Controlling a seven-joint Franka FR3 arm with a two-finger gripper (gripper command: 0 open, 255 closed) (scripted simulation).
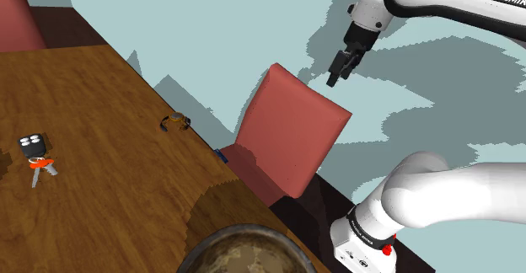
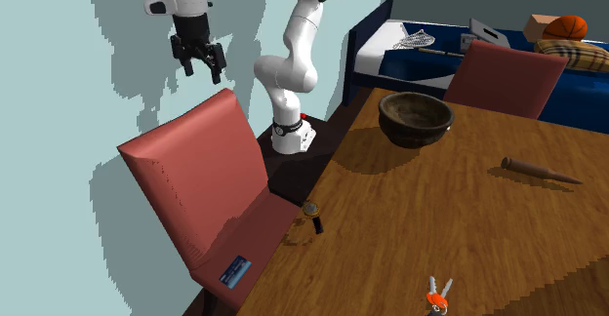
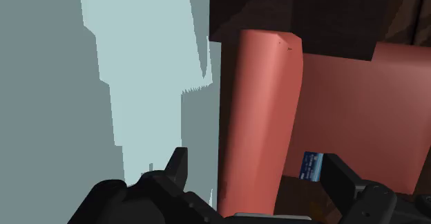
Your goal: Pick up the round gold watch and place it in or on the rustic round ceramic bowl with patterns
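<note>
The round gold watch (image 1: 175,121) (image 2: 310,211) lies on the wooden table (image 1: 110,187) near the edge that faces the red chair. A dark, patterned round bowl (image 1: 244,250) (image 2: 417,117) stands on the same table close to the robot's stand. My black gripper (image 1: 335,76) (image 2: 198,62) (image 3: 259,174) hangs high in the air, off the table, above and behind the red chair's back. Its fingers (image 3: 178,166) stand apart with nothing between them. The watch is well below the gripper, past the chair.
A red chair (image 1: 291,132) (image 2: 195,182) (image 3: 259,119) is pushed up to the table, and a small blue card (image 2: 234,270) (image 3: 312,166) lies on its seat. Keys with an orange tag (image 1: 35,155) (image 2: 437,296) and a brown stick (image 2: 542,171) rest on the table. A second red chair (image 2: 507,75) stands at the far side.
</note>
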